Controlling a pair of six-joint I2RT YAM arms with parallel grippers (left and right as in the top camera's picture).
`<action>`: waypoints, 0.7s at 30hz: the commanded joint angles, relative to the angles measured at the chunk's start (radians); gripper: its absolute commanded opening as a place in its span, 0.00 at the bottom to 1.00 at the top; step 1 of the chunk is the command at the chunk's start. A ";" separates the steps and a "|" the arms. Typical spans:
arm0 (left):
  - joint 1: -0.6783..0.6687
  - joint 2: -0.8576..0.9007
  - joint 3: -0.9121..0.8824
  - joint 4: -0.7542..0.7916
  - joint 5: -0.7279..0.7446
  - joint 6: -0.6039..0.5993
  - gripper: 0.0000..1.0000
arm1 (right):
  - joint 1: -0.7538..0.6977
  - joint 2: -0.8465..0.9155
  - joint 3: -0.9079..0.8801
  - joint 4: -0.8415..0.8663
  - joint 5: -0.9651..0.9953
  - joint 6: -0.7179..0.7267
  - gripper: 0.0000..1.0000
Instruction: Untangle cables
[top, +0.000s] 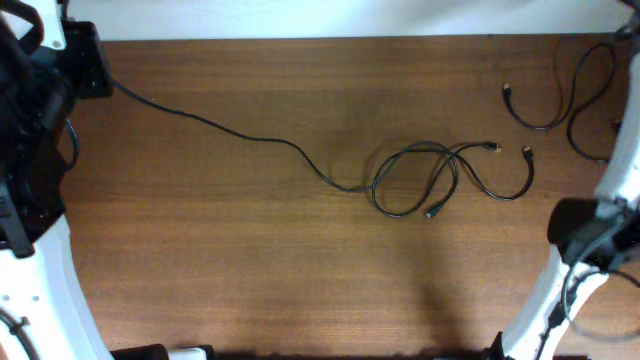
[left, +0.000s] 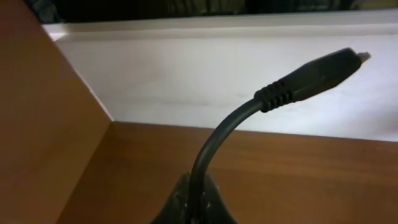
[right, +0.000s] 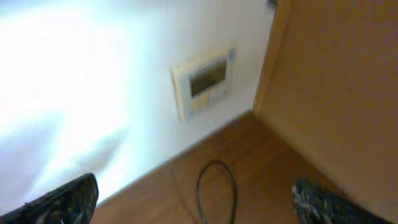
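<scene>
A tangle of thin black cables (top: 430, 178) lies on the wooden table (top: 250, 260) right of centre, with small plugs at its ends. One long cable (top: 220, 125) runs from the tangle to the far left corner. My left gripper (top: 98, 72) is there, shut on that cable; in the left wrist view its jaws (left: 196, 202) pinch the cord, and the plug end (left: 311, 73) sticks up past them. My right gripper (right: 196, 199) is open and empty, with a cable loop (right: 217, 180) on the table between its fingers.
A separate looped black cable (top: 560, 95) lies at the far right corner. A white wall (left: 249, 81) borders the table's back edge, with a small wall panel (right: 204, 81). The right arm (top: 585, 235) stands along the right edge and the left arm (top: 30, 150) along the left edge.
</scene>
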 joint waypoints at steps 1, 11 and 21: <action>-0.001 0.000 0.015 0.002 -0.050 0.005 0.00 | 0.065 -0.062 -0.003 -0.236 -0.085 0.056 0.99; -0.001 -0.022 0.072 0.068 -0.055 -0.010 0.00 | 0.431 -0.071 -0.026 -0.781 -0.260 0.018 0.99; -0.001 0.104 -0.047 -0.130 0.266 -0.074 0.00 | 0.452 -0.069 -0.082 -0.777 -0.203 -0.015 0.99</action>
